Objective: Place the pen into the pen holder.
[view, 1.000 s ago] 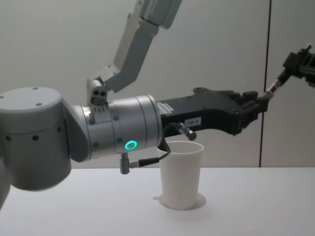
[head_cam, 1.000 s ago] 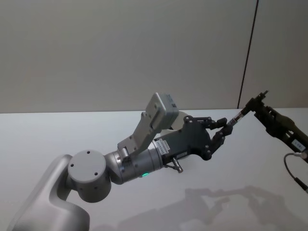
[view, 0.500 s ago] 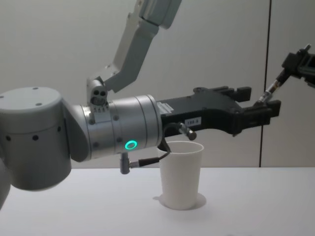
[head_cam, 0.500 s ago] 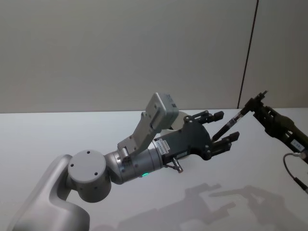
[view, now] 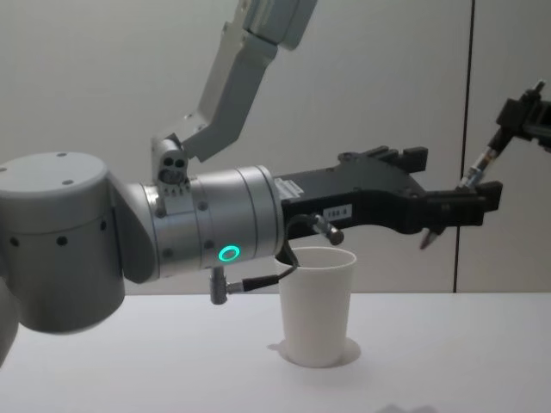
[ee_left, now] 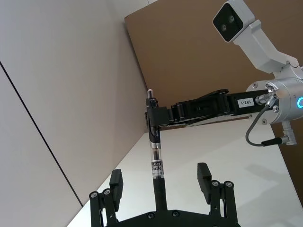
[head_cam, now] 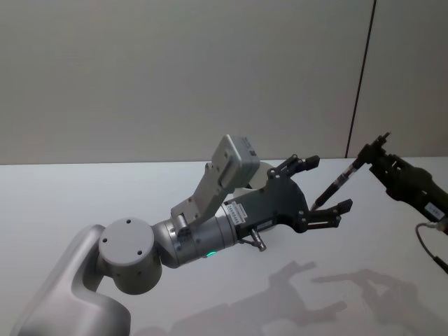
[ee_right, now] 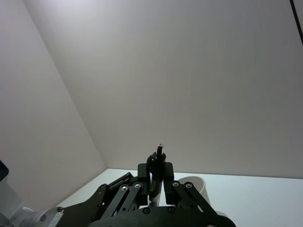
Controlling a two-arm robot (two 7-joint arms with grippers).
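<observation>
Head view has the left tool reaching forward and to the robot's right over the white table, its two black fingers spread wide apart. Between them runs the pen, a slim dark one with a clear section, tilted so that its upper end sits in the right tool and its lower tip points down toward the left tool's palm. The right tool comes in from the right edge and is clamped shut on the pen near its top, with the clicker end poking out beyond the fingers. In the left wrist view the pen runs straight up the middle of the gap, with open space between it and each finger pad, so the left tool is touching nothing. In the chest view the pen's tip shows just below the left tool's lower finger. The pen holder, a plain white paper cup, stands upright on the table under the left arm's wrist, mouth open and facing up. The pen hangs high above the table, off to the robot's right of the pen holder and well apart from it. A green ring light glows on the left arm's silver wrist joint.
</observation>
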